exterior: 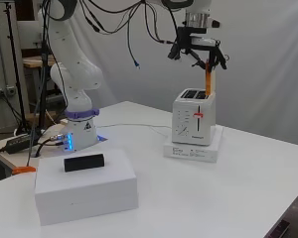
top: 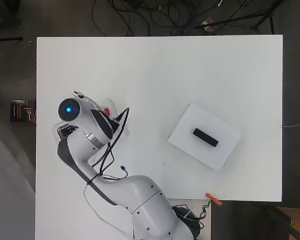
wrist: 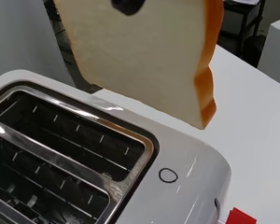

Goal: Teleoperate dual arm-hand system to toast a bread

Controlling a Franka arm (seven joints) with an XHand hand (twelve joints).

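1. Pinching a slice of bread (exterior: 210,81) from above, with fingers of the hand (exterior: 200,49) curled round its top edge, in the upper middle of the side view.
2. Hanging upright, edge-on to the side camera, with the orange crust showing and the lower end just over the toaster (exterior: 193,117), at its right-hand side.
3. Seen from the wrist: pale crumb face of the bread (wrist: 144,51) filling the upper middle of the frame, crust down its right edge, a dark fingertip (wrist: 127,5) pressed against the face at the top.
4. Below the slice in that view, two open slots (wrist: 60,154) with metal rims and wire guides; bottom edge of the bread above the toaster's white top, beside the nearer slot rather than inside it.
5. Standing on a flat white box (exterior: 193,148) right of centre in the side view; red lever (exterior: 198,115) on the front face.
6. Sitting at lower left of the side view: a larger white box (exterior: 87,191) with a small black block (exterior: 84,162) on top, well apart from the toaster.
7. Viewed overhead: the same box (top: 204,136) right of centre on the white table (top: 190,70), the arm covering the toaster at left.
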